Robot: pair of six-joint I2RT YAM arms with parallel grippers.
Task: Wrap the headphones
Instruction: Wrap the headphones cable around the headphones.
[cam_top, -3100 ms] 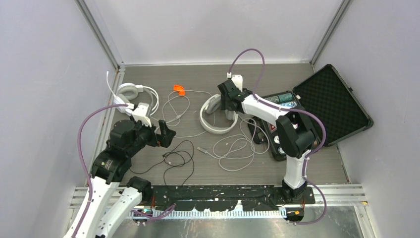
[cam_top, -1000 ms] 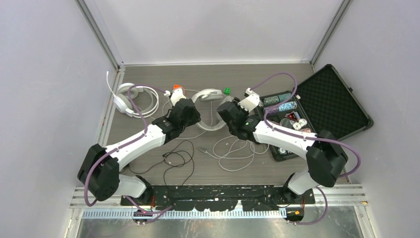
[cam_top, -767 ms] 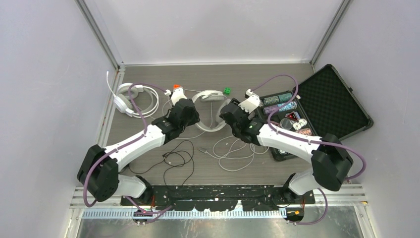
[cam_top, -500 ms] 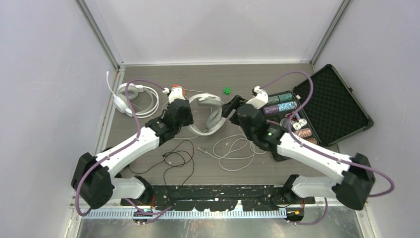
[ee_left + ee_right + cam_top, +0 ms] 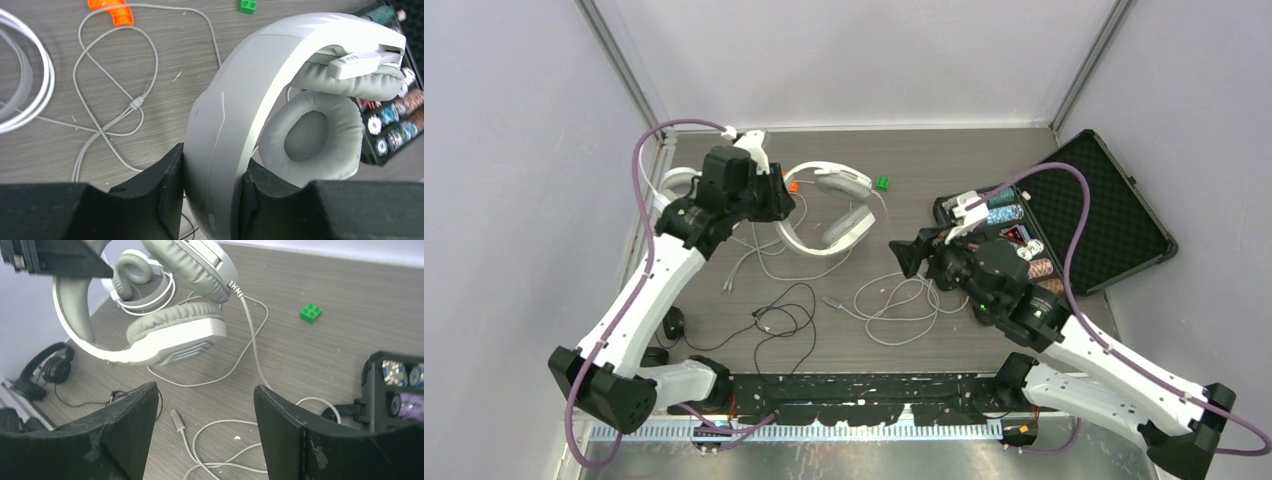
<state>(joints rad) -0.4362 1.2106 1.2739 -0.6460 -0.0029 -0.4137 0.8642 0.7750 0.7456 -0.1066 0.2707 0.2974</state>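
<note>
The left claw (image 5: 212,195) squeezes the band of the white headphones (image 5: 310,135), up in the air, off the table (image 5: 350,280). The cord (image 5: 252,347) drops down in front of the right claw (image 5: 205,405), which is wide open with nothing in it — the case (image 5: 372,390) edge sits close on its right

The left arm (image 5: 639,300) and right arm (image 5: 1114,365) share one build: smooth white link shells between bulky black joint housings; a thin purple cable (image 5: 686,122) runs along each; a small white block (image 5: 749,140) sits by each wrist; the left tool (image 5: 212,195) and right tool (image 5: 205,432) have thick matte-black fingers, the right one's scuffed grey at the edges; the bases (image 5: 694,375) are black.
</note>
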